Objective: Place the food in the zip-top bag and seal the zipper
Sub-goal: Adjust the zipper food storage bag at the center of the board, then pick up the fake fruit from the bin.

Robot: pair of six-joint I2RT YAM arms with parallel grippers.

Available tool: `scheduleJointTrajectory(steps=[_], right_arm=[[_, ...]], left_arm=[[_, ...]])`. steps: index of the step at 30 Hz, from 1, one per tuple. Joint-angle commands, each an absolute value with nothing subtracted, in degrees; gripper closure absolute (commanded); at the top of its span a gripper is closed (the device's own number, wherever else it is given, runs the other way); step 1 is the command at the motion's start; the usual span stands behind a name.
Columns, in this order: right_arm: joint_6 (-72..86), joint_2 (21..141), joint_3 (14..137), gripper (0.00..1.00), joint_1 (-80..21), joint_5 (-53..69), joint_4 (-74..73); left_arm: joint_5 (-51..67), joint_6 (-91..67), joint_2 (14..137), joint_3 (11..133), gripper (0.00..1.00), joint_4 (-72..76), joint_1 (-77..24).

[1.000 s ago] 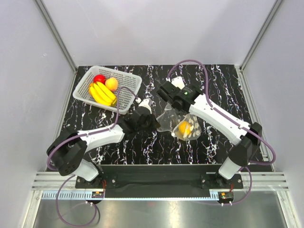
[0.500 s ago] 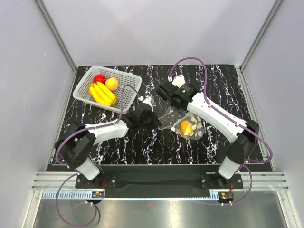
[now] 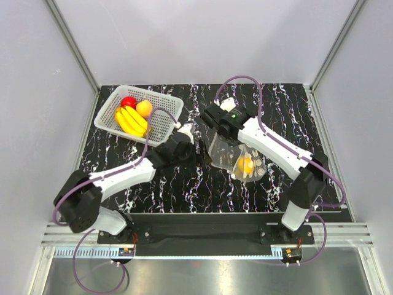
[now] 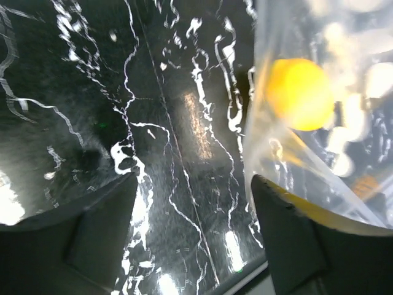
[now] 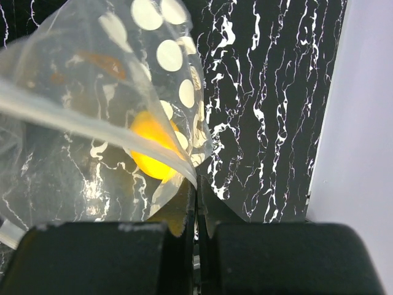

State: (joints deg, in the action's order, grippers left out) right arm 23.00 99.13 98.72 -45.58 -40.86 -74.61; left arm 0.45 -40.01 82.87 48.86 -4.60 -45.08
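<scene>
- The right gripper (image 5: pixel 196 192) has its fingers pressed together on the edge of the clear, crinkly zip-top bag with white dots (image 3: pixel 230 150), near the middle of the black, white-veined desk (image 3: pixel 276 104).
- The bag's thin clear press-seal zipper strip (image 5: pixel 92 131) runs slantwise down to the clamped fingers.
- A yellow-orange round fruit (image 3: pixel 245 164) sits inside the bag.
- The left gripper (image 4: pixel 193 184) has its fingers wide apart and holds nothing; the bag's film lies just beside its right finger.
- A white perforated plastic basket (image 3: pixel 166 123) at the desk's far left corner holds the bunch of yellow bananas (image 3: pixel 132 121), a red round fruit (image 3: pixel 128 101) and a pale orange round fruit (image 3: pixel 144 109).
</scene>
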Motion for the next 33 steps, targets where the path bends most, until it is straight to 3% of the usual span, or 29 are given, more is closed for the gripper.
scheduleJointTrajectory(steps=[1, 3, 11, 12, 19, 27, 33], right_arm=[[22.2, 100.4, 99.2, 1.00, -45.2, -40.6, -72.5], [22.1, 100.5, 99.2, 1.00, -45.2, -40.3, -72.2], [22.0, 101.2, 99.6, 1.00, -45.2, -39.7, -71.8], [22.0, 101.0, 99.5, 1.00, -45.3, -39.8, -71.8], [21.3, 100.0, 98.9, 1.00, -45.2, -38.9, -70.8], [20.2, 100.2, 98.8, 1.00, -45.2, -37.6, -69.4], [19.6, 101.5, 99.1, 1.00, -45.2, -37.3, -68.9]], left_arm=[[-1.8, -37.7, 76.6, 50.8, 0.15, -7.4, -44.4], [-0.4, -37.0, 75.0, 50.5, 0.07, -8.8, -43.9], [4.3, -37.7, 68.3, 47.7, 0.05, -10.5, -35.2], [2.8, -37.2, 67.8, 48.3, 0.01, -12.0, -33.8], [-24.0, -35.2, 67.6, 60.1, 0.01, -30.1, -24.9], [-23.0, -24.9, 78.5, 70.5, 0.01, -32.4, -10.5], [-17.2, -22.2, 93.1, 82.6, 0.01, -39.3, -7.9]])
